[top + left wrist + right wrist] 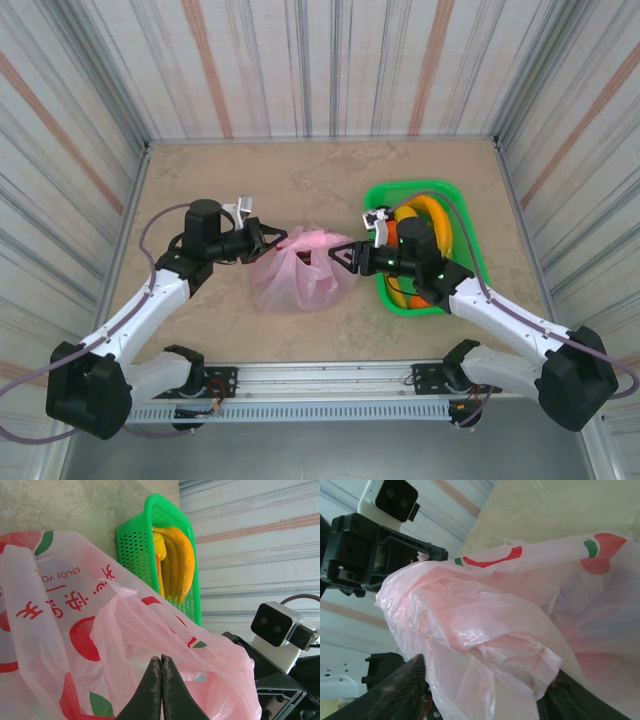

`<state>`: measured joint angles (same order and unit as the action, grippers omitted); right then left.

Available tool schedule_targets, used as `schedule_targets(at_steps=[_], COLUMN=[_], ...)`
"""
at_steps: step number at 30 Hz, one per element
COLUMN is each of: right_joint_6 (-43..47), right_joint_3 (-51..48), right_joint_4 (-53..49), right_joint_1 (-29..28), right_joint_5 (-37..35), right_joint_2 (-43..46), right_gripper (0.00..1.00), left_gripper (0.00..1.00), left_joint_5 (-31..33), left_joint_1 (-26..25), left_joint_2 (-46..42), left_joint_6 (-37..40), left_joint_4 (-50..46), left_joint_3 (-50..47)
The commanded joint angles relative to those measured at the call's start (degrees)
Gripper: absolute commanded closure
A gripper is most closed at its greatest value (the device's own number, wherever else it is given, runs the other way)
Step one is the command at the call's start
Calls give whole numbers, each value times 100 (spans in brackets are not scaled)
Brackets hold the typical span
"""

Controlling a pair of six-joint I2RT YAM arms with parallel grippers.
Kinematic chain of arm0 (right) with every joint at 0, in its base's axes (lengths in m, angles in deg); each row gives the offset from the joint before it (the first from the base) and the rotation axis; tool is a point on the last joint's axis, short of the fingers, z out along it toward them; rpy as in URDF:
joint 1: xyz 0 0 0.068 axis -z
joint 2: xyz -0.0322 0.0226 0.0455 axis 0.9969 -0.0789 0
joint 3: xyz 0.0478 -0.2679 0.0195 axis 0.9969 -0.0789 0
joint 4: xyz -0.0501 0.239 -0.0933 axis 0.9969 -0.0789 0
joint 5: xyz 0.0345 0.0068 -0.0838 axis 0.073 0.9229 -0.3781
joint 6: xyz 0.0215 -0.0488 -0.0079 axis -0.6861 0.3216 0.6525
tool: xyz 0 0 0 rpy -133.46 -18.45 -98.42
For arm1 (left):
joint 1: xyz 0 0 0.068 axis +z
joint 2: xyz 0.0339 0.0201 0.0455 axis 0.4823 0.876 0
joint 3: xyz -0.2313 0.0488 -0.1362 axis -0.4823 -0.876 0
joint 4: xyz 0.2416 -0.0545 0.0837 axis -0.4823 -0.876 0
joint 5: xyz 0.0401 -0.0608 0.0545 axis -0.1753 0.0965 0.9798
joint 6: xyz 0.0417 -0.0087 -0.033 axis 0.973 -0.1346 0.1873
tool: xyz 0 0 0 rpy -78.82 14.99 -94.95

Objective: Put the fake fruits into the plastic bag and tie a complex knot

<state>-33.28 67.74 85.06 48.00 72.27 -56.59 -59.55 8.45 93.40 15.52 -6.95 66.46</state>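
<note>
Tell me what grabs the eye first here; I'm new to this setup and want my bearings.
A translucent pink plastic bag printed with red peaches sits mid-table, between the two arms. The left gripper is shut on its left edge, while the right gripper has its jaws open around bunched film on its right. Right of it, a bright green basket holds yellow bananas.

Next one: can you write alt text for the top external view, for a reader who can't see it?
A pink plastic bag sits on the table between two robot arms, with the left gripper closed at its upper left edge and the right gripper at its right side, jaws spread. A green basket, partly under the right arm, holds yellow bananas.
</note>
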Motion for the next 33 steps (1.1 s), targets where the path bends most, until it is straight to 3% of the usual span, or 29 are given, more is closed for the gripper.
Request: schedule_targets(at_steps=[1,5,7,9,10,18,33], right_joint_6=[200,213,209,246,257,362,389], right_joint_3=[145,113,160,256,277,306,227], right_joint_4=[-196,-257,-368,-624,-724,-1561,-3794], right_joint_1=[34,33,38,56,58,212,1492], right_joint_5=[27,-147,-176,-206,-231,-548,-1382], right_joint_2=[51,157,183,201,225,629,1309], right_gripper=[55,70,81,98,100,100,100], left_gripper=[100,100,100,100,100,100,100], left_joint_5=[-39,-29,4,60,83,6,-318], left_joint_1=[-36,-36,-32,45,71,283,1902], left_joint_2=[-55,-55,-60,-118,-141,-192,-649], left_joint_6=[117,140,202,362,416,490,1001], left_joint_4=[7,-6,-80,-307,-373,-477,-1218], left_joint_3=[117,124,141,194,203,169,-314])
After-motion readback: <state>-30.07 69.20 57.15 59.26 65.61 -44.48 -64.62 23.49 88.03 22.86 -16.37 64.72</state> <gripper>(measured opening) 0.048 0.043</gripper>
